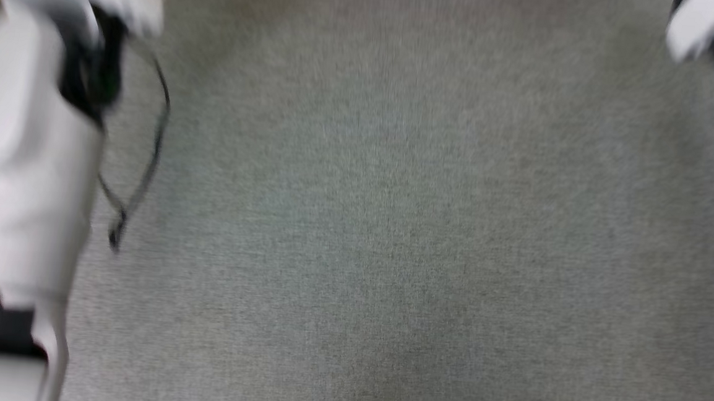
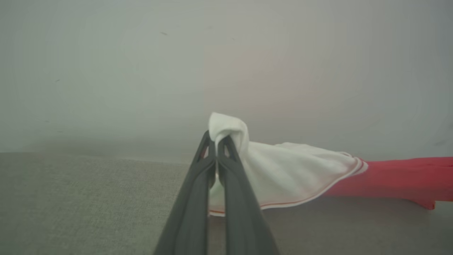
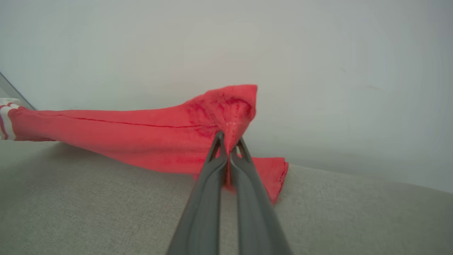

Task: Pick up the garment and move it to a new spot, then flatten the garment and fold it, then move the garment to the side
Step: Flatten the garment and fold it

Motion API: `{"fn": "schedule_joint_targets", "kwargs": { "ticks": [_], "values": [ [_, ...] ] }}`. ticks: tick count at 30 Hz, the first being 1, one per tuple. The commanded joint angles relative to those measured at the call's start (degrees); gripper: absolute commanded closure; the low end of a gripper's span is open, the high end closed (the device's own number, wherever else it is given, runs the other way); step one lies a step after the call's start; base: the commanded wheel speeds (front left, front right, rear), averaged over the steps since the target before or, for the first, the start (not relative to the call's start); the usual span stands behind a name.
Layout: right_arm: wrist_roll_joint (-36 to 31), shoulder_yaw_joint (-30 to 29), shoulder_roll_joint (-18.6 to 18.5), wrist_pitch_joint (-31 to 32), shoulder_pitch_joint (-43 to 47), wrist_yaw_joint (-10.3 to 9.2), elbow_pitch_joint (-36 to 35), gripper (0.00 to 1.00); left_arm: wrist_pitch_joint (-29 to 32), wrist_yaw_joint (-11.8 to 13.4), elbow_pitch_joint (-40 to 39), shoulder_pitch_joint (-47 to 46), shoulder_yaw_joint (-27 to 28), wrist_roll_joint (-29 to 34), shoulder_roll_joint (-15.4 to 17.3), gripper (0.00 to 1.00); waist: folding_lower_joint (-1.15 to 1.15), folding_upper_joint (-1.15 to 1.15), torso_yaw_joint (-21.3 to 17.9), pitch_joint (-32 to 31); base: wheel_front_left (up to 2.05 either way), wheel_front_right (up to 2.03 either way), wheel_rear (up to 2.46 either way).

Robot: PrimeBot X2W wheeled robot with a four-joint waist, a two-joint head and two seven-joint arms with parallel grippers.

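left gripper (image 2: 216, 141) has its jaws together, clamped on the white sleeve (image 2: 283, 170) of the red shirt (image 2: 396, 179). right gripper (image 3: 229, 141) jaws are together too, clamped on a red corner of the shirt. shirt is stretched between the two pinch points, held up in the air above the grey fabric surface (image 1: 392, 227), in front of a pale wall (image 2: 141, 71). head view is blurred.
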Motion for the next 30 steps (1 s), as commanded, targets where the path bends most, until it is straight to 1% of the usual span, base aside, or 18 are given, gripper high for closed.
{"fn": "schedule_joint_targets", "kwargs": {
  "ticks": [1, 4, 7, 10, 13, 16, 21, 25, 30],
  "values": [
    [0.94, 0.76, -0.6, -0.82, 3.58, -0.06, -0.43, 1.0, -0.58, -0.42, 0.49, 3.86, -0.17, -0.34, -0.03, 1.0, 0.0, 0.0, 0.78, -6.6, 0.0, 0.0, 0.0],
    [2.84, 2.37, -0.99, -1.37, 11.14, -0.06, -1.6, 1.0, -1.01, -0.95, 0.51, 12.45, -0.11, -1.59, 0.58, 1.0, 0.0, 0.0, 0.51, -11.75, 0.0, 0.0, 0.0],
    [4.21, 3.71, -1.97, -1.47, 18.26, -0.06, -3.35, 1.0, -1.2, -0.63, -1.29, 21.13, 0.36, -2.91, 1.39, 1.0, 0.0, 0.0, 0.25, -16.21, 0.0, 0.0, 0.0],
    [4.94, 4.01, -3.34, -1.65, 24.95, -0.08, -5.38, 1.0, -0.82, 0.31, -4.75, 29.87, 0.75, -4.23, 1.74, 1.0, 0.0, 0.0, 0.34, -19.9, 0.0, 0.0, 0.0],
    [5.16, 3.12, -4.54, -1.92, 31.44, -0.08, -8.02, 1.0, -0.28, 2.26, -10.02, 38.59, 1.37, -5.27, 2.55, 1.0, 0.0, 0.0, 0.49, -22.78, 0.0, 0.0, 0.0],
    [5.08, 1.25, -5.71, -1.3, 38.01, -0.09, -10.98, 1.0, 1.08, 5.19, -17.07, 47.16, 1.98, -6.1, 3.46, 1.0, 0.0, 0.0, 0.64, -24.98, 0.0, 0.0, 0.0],
    [3.29, -3.96, -6.91, 0.19, 48.77, -0.1, -16.51, 1.0, 3.68, 11.88, -30.79, 60.59, 4.02, -7.15, 5.06, 1.0, 0.0, 0.0, 0.82, -27.68, 0.0, 0.0, 0.0],
    [1.09, -9.74, -5.89, 2.56, 57.3, -0.11, -21.93, 1.0, 6.08, 16.7, -41.53, 69.48, 5.35, -7.49, 6.31, 1.0, 0.0, 0.0, 0.96, -28.98, 0.0, 0.0, 0.0],
    [-3.63, -18.34, -3.06, 7.74, 66.49, -0.11, -30.06, 1.0, 8.33, 20.65, -51.85, 75.89, 6.26, -7.28, 7.52, 1.0, 0.0, 0.0, 1.01, -29.45, 0.0, 0.0, 0.0]
  ]
}}
